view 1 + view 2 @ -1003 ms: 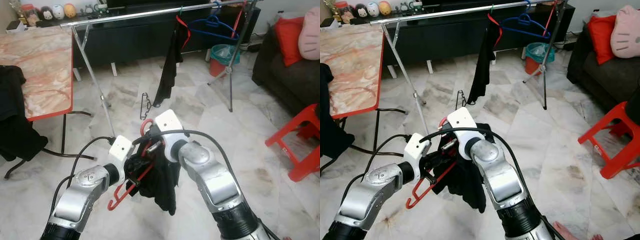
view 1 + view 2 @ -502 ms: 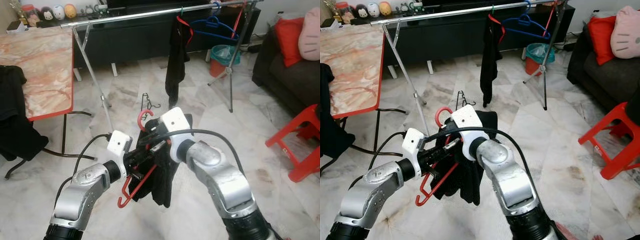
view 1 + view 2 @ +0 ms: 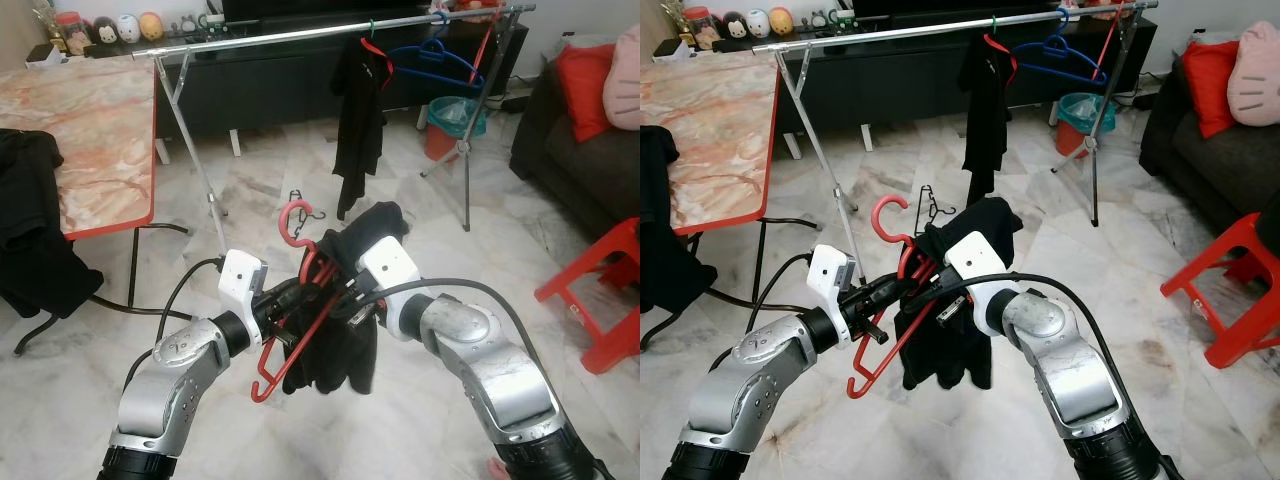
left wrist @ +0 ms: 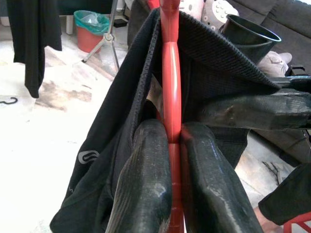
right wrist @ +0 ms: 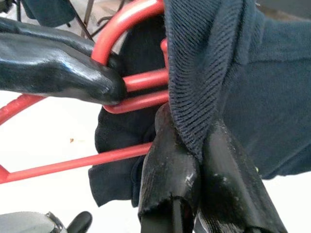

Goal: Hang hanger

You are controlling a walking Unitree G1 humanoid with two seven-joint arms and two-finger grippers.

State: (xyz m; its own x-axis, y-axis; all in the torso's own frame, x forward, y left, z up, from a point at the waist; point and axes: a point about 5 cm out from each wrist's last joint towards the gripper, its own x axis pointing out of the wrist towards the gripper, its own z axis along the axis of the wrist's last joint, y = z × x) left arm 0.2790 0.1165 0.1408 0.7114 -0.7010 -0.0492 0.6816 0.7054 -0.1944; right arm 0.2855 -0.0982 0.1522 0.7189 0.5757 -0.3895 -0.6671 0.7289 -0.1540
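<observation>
A red plastic hanger (image 3: 293, 216) with a black garment (image 3: 340, 345) draped over it is held up in front of me, hook uppermost. My left gripper (image 4: 170, 132) is shut on the hanger's red neck (image 4: 170, 87), reaching in from the left (image 3: 292, 296). From the right, my right gripper (image 5: 190, 141) is shut on a fold of the black garment (image 5: 209, 73) right beside the hanger's red bars (image 5: 141, 82). The steel clothes rail (image 3: 300, 32) runs across the room ahead, well beyond the hook.
On the rail hang a black garment (image 3: 360, 110) and a blue hanger (image 3: 437, 55). A small black hanger (image 3: 297, 203) lies on the floor below. A marble table (image 3: 80, 130) stands at left, a teal bin (image 3: 455, 112), a sofa (image 3: 580, 140) and a red stool (image 3: 600, 290) at right.
My left gripper has lifted the hanger and garment higher and forward, toward the rail. The hook now stands upright above the grippers. The grips are unchanged.
</observation>
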